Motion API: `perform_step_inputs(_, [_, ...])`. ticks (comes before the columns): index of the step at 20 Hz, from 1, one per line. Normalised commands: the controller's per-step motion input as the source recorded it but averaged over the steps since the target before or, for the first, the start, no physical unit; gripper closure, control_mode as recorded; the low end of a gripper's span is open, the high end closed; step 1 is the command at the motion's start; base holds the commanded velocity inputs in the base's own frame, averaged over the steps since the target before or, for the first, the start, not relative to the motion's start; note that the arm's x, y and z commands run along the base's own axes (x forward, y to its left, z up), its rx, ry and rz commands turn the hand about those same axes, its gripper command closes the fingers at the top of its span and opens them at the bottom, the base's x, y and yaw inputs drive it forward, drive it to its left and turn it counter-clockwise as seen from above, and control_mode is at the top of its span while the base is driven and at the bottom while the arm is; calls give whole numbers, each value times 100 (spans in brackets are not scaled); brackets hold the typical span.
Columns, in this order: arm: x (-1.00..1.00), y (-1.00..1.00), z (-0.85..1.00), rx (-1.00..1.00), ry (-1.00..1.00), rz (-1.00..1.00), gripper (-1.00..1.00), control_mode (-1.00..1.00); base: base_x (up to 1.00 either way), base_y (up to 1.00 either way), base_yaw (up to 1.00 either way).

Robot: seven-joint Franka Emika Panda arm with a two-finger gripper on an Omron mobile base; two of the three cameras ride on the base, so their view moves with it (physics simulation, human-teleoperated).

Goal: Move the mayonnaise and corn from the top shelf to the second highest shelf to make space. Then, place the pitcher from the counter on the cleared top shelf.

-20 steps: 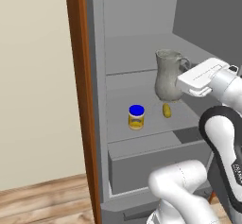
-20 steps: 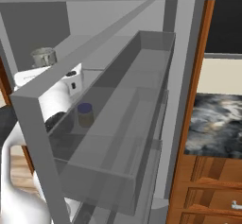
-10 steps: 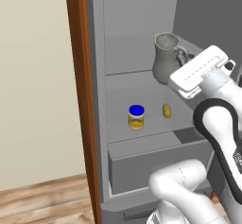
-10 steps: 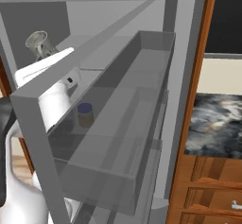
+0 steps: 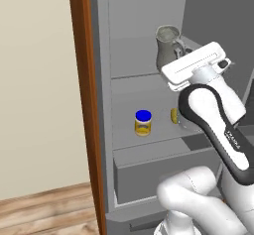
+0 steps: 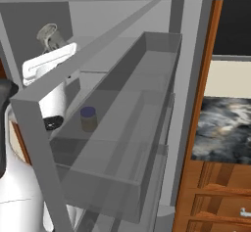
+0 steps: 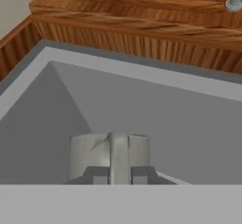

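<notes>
Gripper [image 7: 119, 173] fingers are clamped shut on the side handle of the grey stone-coloured pitcher [image 5: 167, 49], which is upright over the thin flat grey top shelf [image 5: 133, 76] inside the fridge; contact with the board cannot be told. From the jug, the small blue-lidded, yellow-labelled mayonnaise jar [image 5: 143, 123] stands at about 7 o'clock on the second highest grey shelf [image 5: 154, 138]. Just at the jar's 3 o'clock lies the tiny yellow corn cob [image 5: 174, 115], partly behind the white arm [image 5: 213, 115].

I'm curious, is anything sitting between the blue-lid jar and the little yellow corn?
Nothing: in the left base view, bare second highest shelf separates the mayonnaise and the corn.
</notes>
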Motion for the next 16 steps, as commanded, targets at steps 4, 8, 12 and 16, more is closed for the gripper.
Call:
perform_step_inputs(4, [31,-3,3,7,0,-8,100,-100,0,0,0])
perform_step_inputs(8, [31,-14,0,13,7,-10,100,-100,0,0,0])
perform_step_inputs(12, [48,-38,0,15,12,-5,100,-100,0,0,0])
perform_step_inputs(16, [54,-41,-7,10,11,0,100,-100,0,0,0])
